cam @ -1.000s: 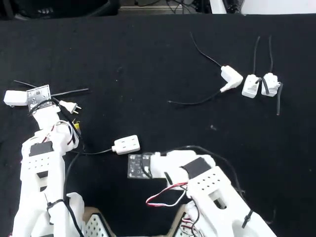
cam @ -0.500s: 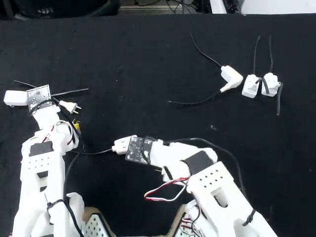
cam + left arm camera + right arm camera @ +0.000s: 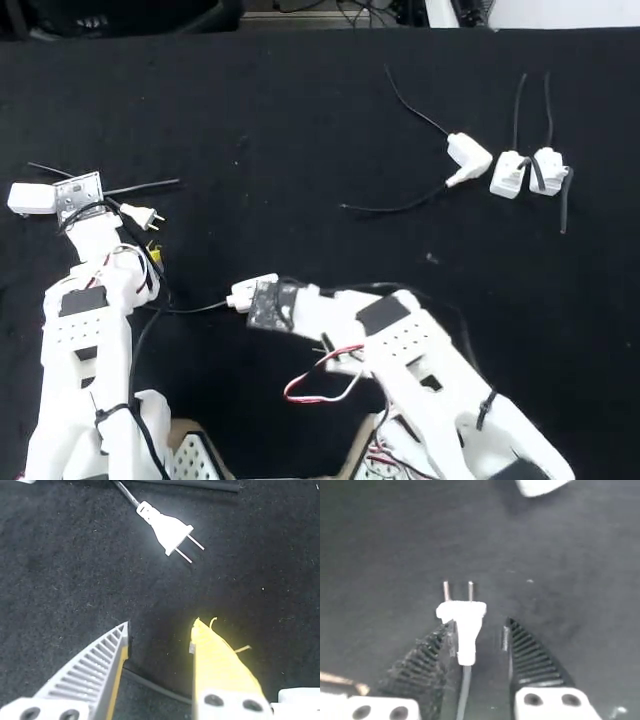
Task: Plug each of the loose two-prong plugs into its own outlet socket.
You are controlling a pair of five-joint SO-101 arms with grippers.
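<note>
Black table (image 3: 250, 110), both arms on the 6 o'clock side. Plug A (image 3: 140, 213), white with two prongs, lies flat near 9 o'clock on the table with its prongs bare. The left gripper (image 3: 160, 625) hangs over the cloth just short of plug A. Its jaws are wide, with nothing between them. One finger is grey and ribbed (image 3: 107, 667), the other yellow (image 3: 217, 667). Bare cloth separates the fingertips from the plug. A thin black cord (image 3: 150, 684) crosses the cloth under the jaws. Plug B (image 3: 461, 615), also white with two prongs, lies near 7 o'clock, close to the table's middle. The right gripper (image 3: 477, 625) straddles it with jaws partly open. The plug body rests against one black ribbed finger (image 3: 427, 655), and a gap remains to the other finger (image 3: 530, 655), so it is not clamped. The prongs point out past the fingertips, and the plug's cord runs back between the fingers. At 2 o'clock, well apart from both arms, sits a white angled piece (image 3: 467, 158) with black cords at either end. Just beside it toward 3 o'clock are a white block (image 3: 508, 175) and a second white block (image 3: 548, 168), side by side, touching or nearly so. Each has a black cord leading toward 12 o'clock. Cannot tell from this height which faces carry socket slots.
</note>
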